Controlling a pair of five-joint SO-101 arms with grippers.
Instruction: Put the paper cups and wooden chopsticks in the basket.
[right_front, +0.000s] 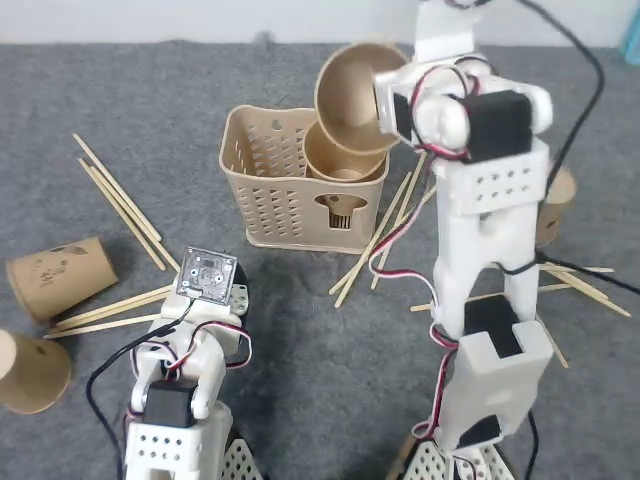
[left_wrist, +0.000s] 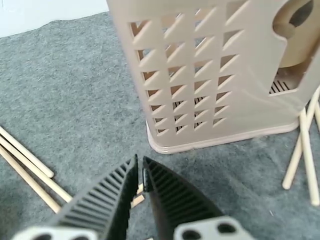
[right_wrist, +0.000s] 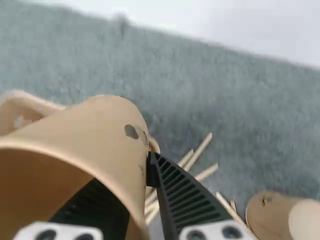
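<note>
Holds paper cup (right_front: 348, 85) pinched by its wall in right gripper (right_wrist: 149, 167), high above basket (right_front: 290, 184) rim. Rests left gripper (left_wrist: 139, 172) low, pressed together, bare carpet (left_wrist: 75, 90) before basket wall.

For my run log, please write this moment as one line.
right gripper: shut on paper cup over basket | left gripper: shut, near basket | inside: one cup | outside: three cups, chopsticks

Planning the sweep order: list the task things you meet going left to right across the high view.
Paper cup lying on its side → basket → paper cup at the far right.
</note>
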